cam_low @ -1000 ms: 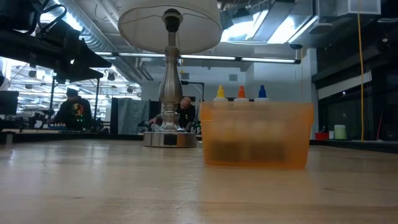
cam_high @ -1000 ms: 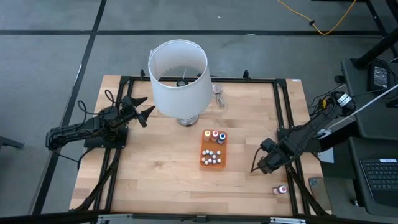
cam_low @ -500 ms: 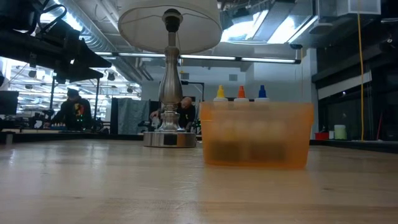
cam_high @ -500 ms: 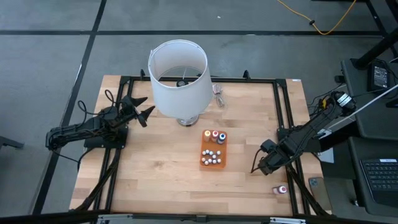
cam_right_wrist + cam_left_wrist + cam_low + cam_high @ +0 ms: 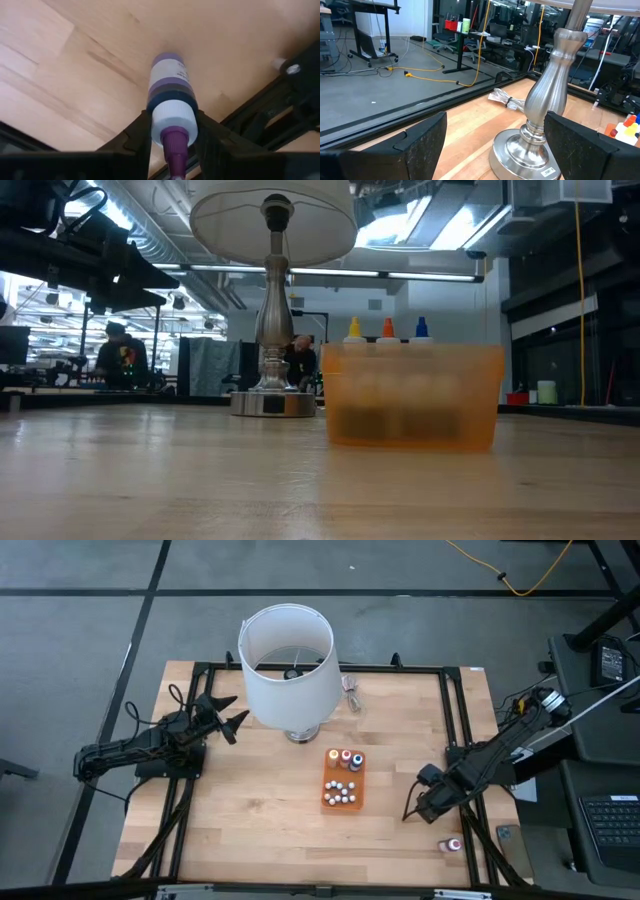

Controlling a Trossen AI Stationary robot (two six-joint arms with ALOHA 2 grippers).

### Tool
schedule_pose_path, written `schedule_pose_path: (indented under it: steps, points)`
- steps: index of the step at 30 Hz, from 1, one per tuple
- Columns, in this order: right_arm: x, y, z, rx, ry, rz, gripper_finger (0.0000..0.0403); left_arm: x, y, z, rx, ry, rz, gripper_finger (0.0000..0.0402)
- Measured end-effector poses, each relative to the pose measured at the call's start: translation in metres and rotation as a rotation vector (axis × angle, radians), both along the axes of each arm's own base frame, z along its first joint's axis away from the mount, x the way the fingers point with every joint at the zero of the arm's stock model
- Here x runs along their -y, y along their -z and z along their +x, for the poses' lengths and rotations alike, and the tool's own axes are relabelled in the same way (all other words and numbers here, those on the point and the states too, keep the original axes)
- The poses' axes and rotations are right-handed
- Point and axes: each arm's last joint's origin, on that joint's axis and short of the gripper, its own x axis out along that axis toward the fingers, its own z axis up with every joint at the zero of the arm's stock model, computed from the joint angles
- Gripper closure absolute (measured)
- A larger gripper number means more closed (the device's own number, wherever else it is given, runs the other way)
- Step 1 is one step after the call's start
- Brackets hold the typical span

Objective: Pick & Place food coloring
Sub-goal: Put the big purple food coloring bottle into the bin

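The right gripper point(image 5: 412, 810) hung over the table's right side, its fingers pinching a purple food coloring bottle point(image 5: 170, 100) by the neck just below its white cap. The left gripper point(image 5: 232, 712) waited with fingers spread wide at the far left, just beside the lamp base point(image 5: 532, 145) under the big white lampshade point(image 5: 288, 660). Most food coloring bottles point(image 5: 341, 790) stood in the orange tray point(image 5: 327, 780) at mid-table, while one pink-red bottle point(image 5: 453, 844) stood alone near the table's right front corner.
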Motion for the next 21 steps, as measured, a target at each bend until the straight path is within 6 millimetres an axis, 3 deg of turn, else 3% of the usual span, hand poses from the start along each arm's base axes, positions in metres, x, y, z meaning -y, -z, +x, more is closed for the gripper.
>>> schedule_pose_path:
  steps: [8, 21]
  points:
    - [-0.007, -0.016, 0.029, -0.041, -0.184, -0.036, 0.0279, 0.0, 0.0, 0.0, 0.001, 0.0, 0.0, 0.0079]
    - [-0.015, -0.047, 0.114, 0.057, -0.429, -0.035, 0.0279, 0.0, 0.0, 0.0, 0.001, 0.0, 0.0, 0.008]
